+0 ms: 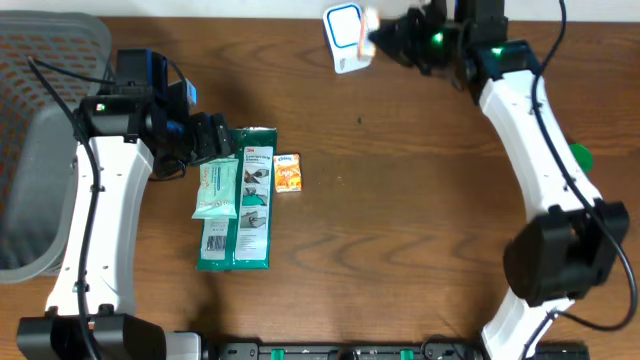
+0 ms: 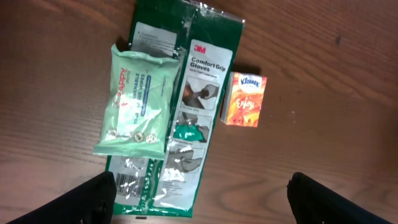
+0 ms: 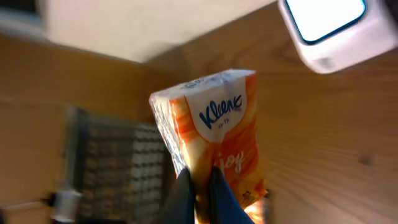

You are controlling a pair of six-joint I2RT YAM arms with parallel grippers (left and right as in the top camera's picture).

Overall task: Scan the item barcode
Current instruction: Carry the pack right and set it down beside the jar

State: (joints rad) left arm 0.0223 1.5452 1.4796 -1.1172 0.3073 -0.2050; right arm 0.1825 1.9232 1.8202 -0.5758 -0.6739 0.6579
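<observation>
My right gripper (image 3: 200,199) is shut on an orange and white Kleenex tissue pack (image 3: 214,130), pinching its lower edge. It holds the pack up beside the white scanner (image 3: 329,28) with the blue-rimmed window. From overhead, that gripper (image 1: 385,38) and the pack (image 1: 368,20) are at the table's far edge, right next to the scanner (image 1: 343,35). My left gripper (image 2: 205,205) hangs open above the table, over a green gloves pack (image 2: 186,106). Its fingers (image 2: 87,202) are spread wide, with nothing between them.
A pale green wipes pack (image 2: 137,102) lies on top of the gloves pack, and a second small Kleenex pack (image 2: 244,99) lies to their right. A grey mesh basket (image 1: 40,150) stands at the table's left edge. A small green object (image 1: 580,155) sits at the right edge.
</observation>
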